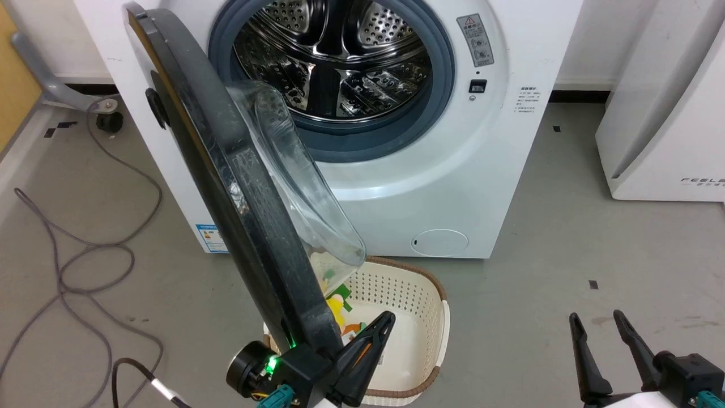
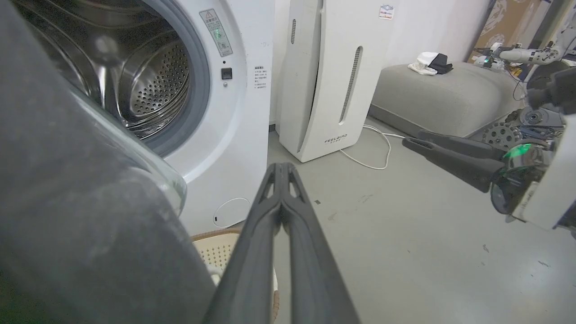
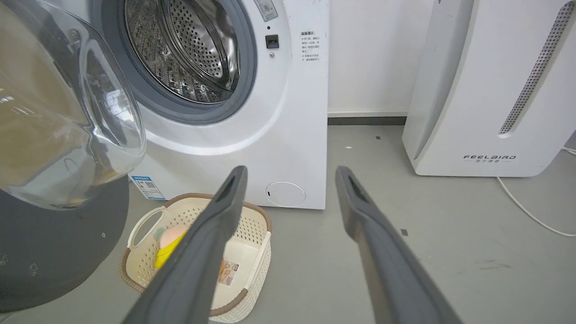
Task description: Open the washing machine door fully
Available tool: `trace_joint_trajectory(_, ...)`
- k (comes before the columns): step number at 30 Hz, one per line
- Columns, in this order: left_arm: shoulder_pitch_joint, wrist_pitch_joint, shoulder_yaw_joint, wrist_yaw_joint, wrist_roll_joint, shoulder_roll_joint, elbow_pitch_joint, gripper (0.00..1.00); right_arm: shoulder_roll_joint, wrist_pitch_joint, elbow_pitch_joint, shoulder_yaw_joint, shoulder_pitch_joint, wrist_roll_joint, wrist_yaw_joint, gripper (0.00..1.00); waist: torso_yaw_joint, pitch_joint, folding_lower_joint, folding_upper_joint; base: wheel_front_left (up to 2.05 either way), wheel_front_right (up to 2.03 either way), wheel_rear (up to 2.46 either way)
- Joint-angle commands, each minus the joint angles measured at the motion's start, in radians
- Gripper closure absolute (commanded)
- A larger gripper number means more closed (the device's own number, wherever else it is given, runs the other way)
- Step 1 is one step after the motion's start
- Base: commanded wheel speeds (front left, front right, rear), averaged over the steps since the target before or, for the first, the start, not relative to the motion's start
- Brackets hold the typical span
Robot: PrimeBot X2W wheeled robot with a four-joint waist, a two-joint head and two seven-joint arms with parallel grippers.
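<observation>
Left: grey cable (image 1: 61, 286) looped on floor (image 1: 187, 283); then door (image 1: 226, 187), swung well out from white washer (image 1: 453, 187), seen edge-on, glass bowl facing the open steel drum (image 1: 334, 62). Centre: left gripper (image 1: 388, 318) just beside door's lower rim, fingers pressed together on nothing, above cream basket (image 1: 413, 283) holding coloured items. Right: right gripper (image 1: 596, 315) low over floor, fingers apart, empty; white appliance (image 1: 662, 113) at far edge.
</observation>
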Motion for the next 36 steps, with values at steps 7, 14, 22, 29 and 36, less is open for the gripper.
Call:
trace_joint_trajectory(7, -0.010, -0.014, 0.019, 0.017, -0.001, 0.007, 0.019, 1.00, 0.004, -0.003, 0.014, 0.002, 0.010, 0.014, 0.001, 0.00, 0.003, -0.003, 0.0000, 0.0000, 0.00, 0.00, 0.00)
trace_joint_trajectory(14, 0.038, -0.012, 0.035, 0.050, -0.017, 0.017, -0.011, 1.00, 0.004, -0.001, 0.028, 0.003, 0.009, 0.020, 0.001, 0.00, 0.011, -0.009, 0.0000, 0.0000, 0.00, 0.00, 0.00)
trace_joint_trajectory(22, 0.099, -0.005, 0.060, 0.092, -0.034, 0.033, -0.067, 1.00, 0.004, 0.002, 0.044, 0.001, 0.013, 0.025, 0.001, 0.00, 0.037, -0.021, 0.0000, 0.0000, 0.00, 0.00, 0.00)
trace_joint_trajectory(29, 0.154, 0.007, 0.085, 0.135, -0.042, 0.050, -0.124, 1.00, 0.004, 0.004, 0.052, -0.003, 0.019, 0.029, 0.001, 0.00, 0.081, -0.030, 0.0000, 0.0000, 0.00, 0.00, 0.00)
trace_joint_trajectory(36, 0.196, 0.017, 0.110, 0.172, -0.050, 0.063, -0.171, 1.00, 0.004, 0.004, 0.059, -0.006, 0.017, 0.032, 0.001, 0.00, 0.138, -0.029, 0.0000, 0.0000, 0.00, 0.00, 0.00)
